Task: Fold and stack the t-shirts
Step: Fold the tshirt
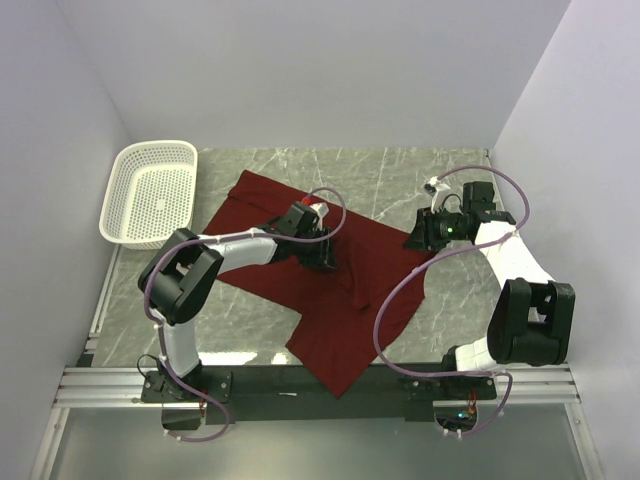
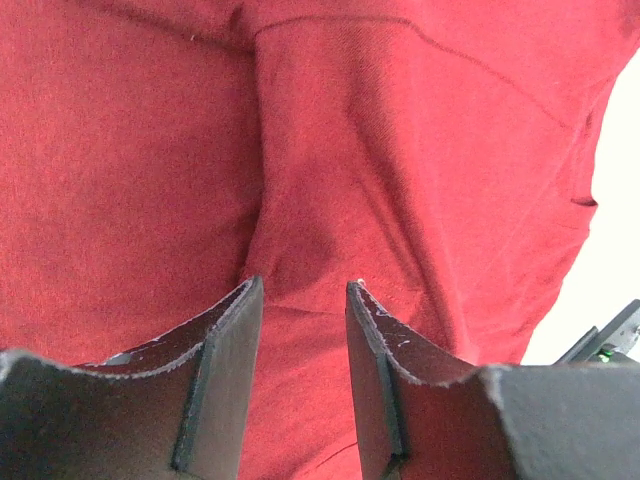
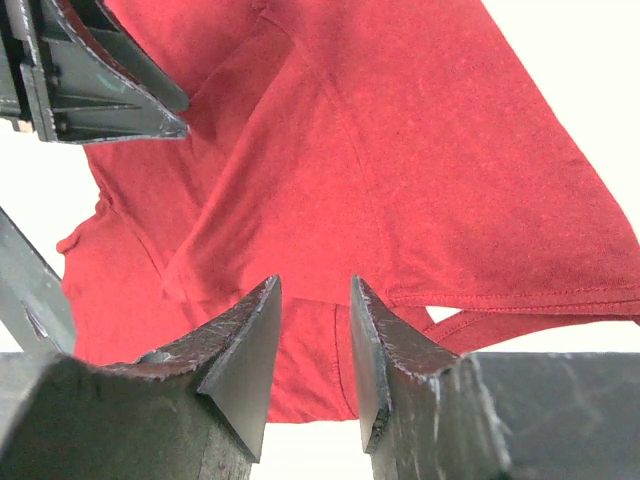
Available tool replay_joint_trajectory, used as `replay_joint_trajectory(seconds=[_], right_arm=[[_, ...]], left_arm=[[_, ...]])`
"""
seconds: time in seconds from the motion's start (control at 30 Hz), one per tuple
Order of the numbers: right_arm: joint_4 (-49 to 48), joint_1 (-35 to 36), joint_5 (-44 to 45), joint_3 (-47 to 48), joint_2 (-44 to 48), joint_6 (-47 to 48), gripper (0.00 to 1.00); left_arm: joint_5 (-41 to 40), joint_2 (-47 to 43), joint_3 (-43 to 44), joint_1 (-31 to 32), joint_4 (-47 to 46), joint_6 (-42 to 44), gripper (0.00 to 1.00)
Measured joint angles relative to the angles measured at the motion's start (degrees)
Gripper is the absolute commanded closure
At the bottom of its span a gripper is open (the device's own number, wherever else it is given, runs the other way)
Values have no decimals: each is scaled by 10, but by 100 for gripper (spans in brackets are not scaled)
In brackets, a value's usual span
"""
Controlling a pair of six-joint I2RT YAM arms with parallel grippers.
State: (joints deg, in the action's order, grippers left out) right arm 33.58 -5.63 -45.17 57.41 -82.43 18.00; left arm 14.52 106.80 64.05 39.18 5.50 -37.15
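At mid-table, you have the maroon t-shirt (image 1: 330, 335) lying spread, unfolded; left gripper (image 2: 303, 285), jaws narrowly apart astride a raised crease, seemingly to pinch it for folding; right gripper (image 3: 314, 282), jaws parted and empty, waiting beside the shirt's right hem.

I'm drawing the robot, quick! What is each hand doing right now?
Left gripper: fingers apart, just over the red t-shirt; no grip seen.
Right gripper: fingers apart at the t-shirt's edge, holding nothing.
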Motion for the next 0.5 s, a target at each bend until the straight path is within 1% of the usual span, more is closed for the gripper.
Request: replay_joint_trajectory(seconds=[0.27,0.5], right_arm=[[0,0,-5,0,0,0,59],[0,0,-6,0,0,0,59]], left_arm=[[-33,2,6,7,34,8,52],[-65,2,18,11,60,23,52]])
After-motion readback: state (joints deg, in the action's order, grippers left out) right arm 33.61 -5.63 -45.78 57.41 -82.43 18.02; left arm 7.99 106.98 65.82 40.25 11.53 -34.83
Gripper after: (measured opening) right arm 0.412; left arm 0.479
